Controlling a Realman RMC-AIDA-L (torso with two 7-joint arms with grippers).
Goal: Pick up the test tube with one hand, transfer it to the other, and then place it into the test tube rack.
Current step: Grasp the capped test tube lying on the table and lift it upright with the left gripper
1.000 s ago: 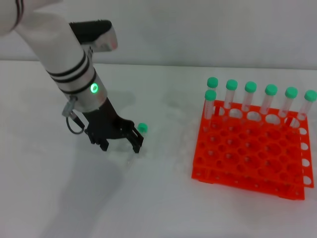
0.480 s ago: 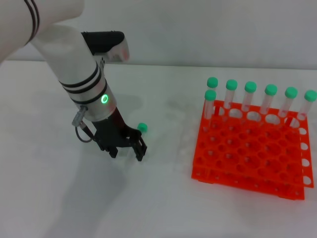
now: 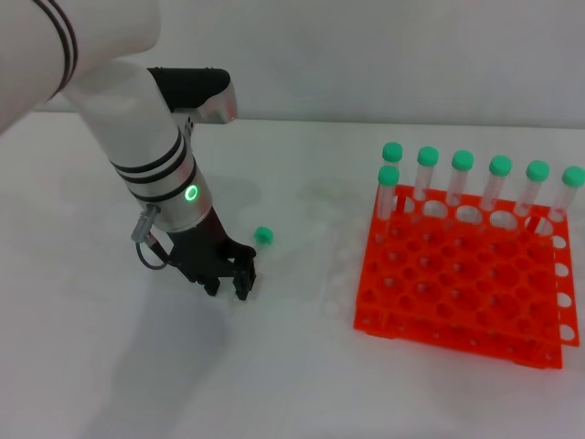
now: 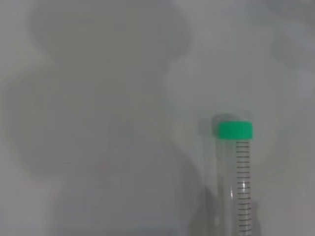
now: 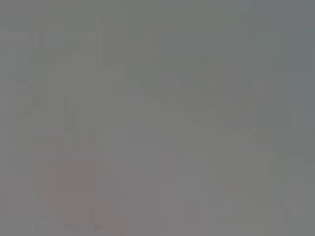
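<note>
A white worktop [image 3: 302, 384] fills the head view, running back to a pale wall along its far edge. The largest thing on it is the bright orange test tube rack [image 3: 462, 288], two tiers pierced with a grid of round holes, sitting toward the right edge of the worktop; seven green-capped tubes [image 3: 462, 178] stand upright along its far rows, and the many holes nearer the front are vacant. Over the left half of the worktop a thick white arm [image 3: 137, 137] with black rings and a small green light reaches down, ending in the left claw [image 3: 227, 279], black and pointed at the surface with its tips at or just above it. Its fingers look drawn fairly close together, though whether they have closed on anything cannot be told from here. The test tube [image 4: 237, 172] lies flat on the worktop right at the claw, well apart from the rack toward the left; from the head view only its round green cap [image 3: 263, 235] shows, peeping out on the far side of the claw, while the left wrist view shows the clear barrel running back from the cap. The tube looks light, stiff, smooth and likely to roll or slip, so a firm hold across the middle of the barrel, clear of the cap, seems best. Fine black graduation lines mark the barrel, but no numbers or brand can be read. The right claw is not in view.
</note>
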